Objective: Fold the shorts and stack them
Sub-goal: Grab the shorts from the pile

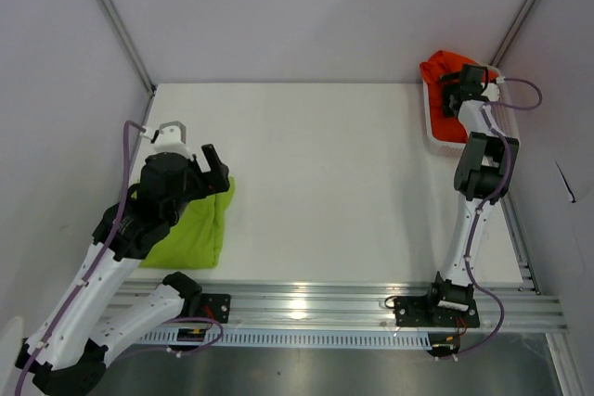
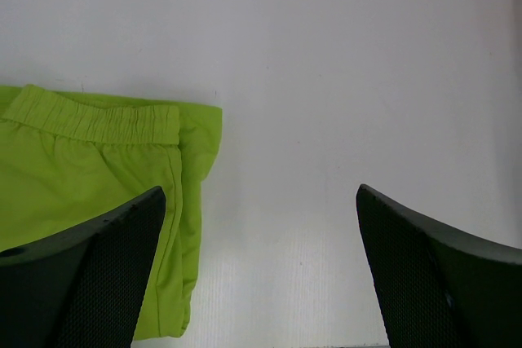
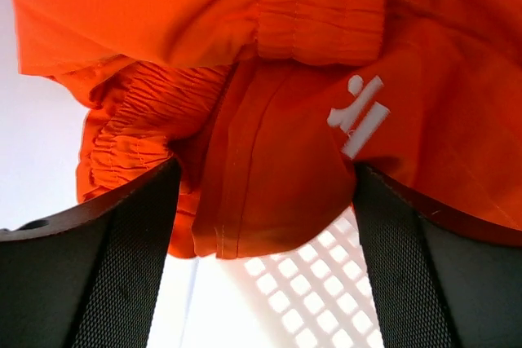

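Nearest, the right gripper (image 3: 267, 178) held its black mesh-padded fingers (image 3: 122, 283) wide apart, straddling a hanging fold of the bright orange-red fabric shorts (image 3: 285, 79) without clamping it. Those shorts lay bunched in the white plastic mesh basket (image 1: 432, 129) at the far right corner, a smooth leg part lying in the gap. The right arm stretched well forward over them. The lime green fabric shorts (image 1: 195, 224) lay folded at near left, beside the left gripper (image 1: 215, 169), also fully open.

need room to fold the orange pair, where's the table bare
Bare: the middle of the table, between the green shorts at left and the white basket far right. Crowded: that basket, holding the orange shorts, right end effector over them.
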{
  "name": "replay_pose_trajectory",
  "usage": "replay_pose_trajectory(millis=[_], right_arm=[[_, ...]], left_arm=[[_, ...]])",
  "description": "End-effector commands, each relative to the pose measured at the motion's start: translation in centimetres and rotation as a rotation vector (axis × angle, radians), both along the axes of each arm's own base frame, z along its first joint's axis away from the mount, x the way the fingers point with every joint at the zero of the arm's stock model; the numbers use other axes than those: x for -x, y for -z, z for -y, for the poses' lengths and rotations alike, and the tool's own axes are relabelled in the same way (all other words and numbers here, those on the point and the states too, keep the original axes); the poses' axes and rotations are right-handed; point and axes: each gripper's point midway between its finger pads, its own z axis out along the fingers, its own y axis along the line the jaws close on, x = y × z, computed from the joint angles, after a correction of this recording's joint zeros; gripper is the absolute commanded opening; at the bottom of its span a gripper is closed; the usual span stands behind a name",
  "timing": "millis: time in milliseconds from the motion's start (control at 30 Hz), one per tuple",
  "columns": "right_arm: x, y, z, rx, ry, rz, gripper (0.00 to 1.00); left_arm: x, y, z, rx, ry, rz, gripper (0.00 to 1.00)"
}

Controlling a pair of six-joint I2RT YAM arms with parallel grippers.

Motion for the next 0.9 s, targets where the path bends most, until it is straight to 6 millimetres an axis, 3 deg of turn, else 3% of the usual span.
replay_pose_trajectory(millis=[0, 33, 67, 100, 133, 233, 267, 400, 500, 633, 667, 733, 767, 833, 867], right_arm=[[-4.1, -5.5, -0.4, -0.097, 0.038, 0.236, 0.85], [-4.4, -5.5, -0.5, -0.101, 0.037, 0.243, 0.85], [-4.8, -6.1, -0.5, -0.101, 0.038, 0.264, 0.75], [-5.0, -5.8, -0.5, -0.101, 0.041, 0.263, 0.63], [-5.2, -6.0, -0.4, -0.098, 0.043, 0.276, 0.32], [-5.5, -7.0, 0.0, -0.082, 0.04, 0.313, 0.05], [-5.5, -7.5, 0.2, -0.069, 0.039, 0.323, 0.0], [-4.8, -12.1, 0.9, 0.017, 0.032, 0.378, 0.0], [-3.7, -18.0, 0.8, 0.103, -0.007, 0.469, 0.0], [-1.3, -26.2, -1.1, 0.224, -0.1, 0.593, 0.0], [0.1, -29.5, -1.5, 0.256, -0.11, 0.643, 0.0], [1.7, -32.8, -2.2, 0.312, -0.13, 0.69, 0.0], [3.5, -36.4, -2.7, 0.337, -0.138, 0.747, 0.0], [5.4, -39.4, -3.8, 0.364, -0.174, 0.782, 0.0], [6.8, -41.9, -4.7, 0.371, -0.207, 0.822, 0.0]], left_arm=[[-0.6, -0.9, -1.0, -0.034, -0.04, 0.042, 0.99], [-0.7, -0.9, -1.0, -0.037, -0.045, 0.039, 0.99], [-0.7, -0.6, -0.9, -0.04, -0.042, 0.03, 0.99], [-0.8, -0.5, -0.8, -0.037, -0.041, 0.028, 0.99], [-0.9, -0.2, -0.7, -0.035, -0.037, 0.024, 0.99], [-1.0, 0.3, -0.5, -0.038, -0.034, 0.01, 0.99], [-1.0, 0.4, -0.4, -0.038, -0.031, 0.005, 0.99], [-1.1, 0.3, -0.1, -0.03, -0.02, 0.006, 0.99], [-1.2, 1.0, 0.6, -0.041, 0.017, -0.031, 0.99], [-1.1, 0.6, 1.2, -0.017, 0.038, -0.04, 0.99], [-1.1, 0.2, 1.5, -0.001, 0.05, -0.026, 0.99], [-0.8, -0.8, 1.5, 0.028, 0.061, 0.014, 0.99], [-0.7, -1.2, 1.4, 0.035, 0.059, 0.025, 0.99], [-0.5, -1.6, 1.1, 0.032, 0.048, 0.036, 0.99], [-0.5, -1.5, 1.0, 0.027, 0.044, 0.033, 0.99]])
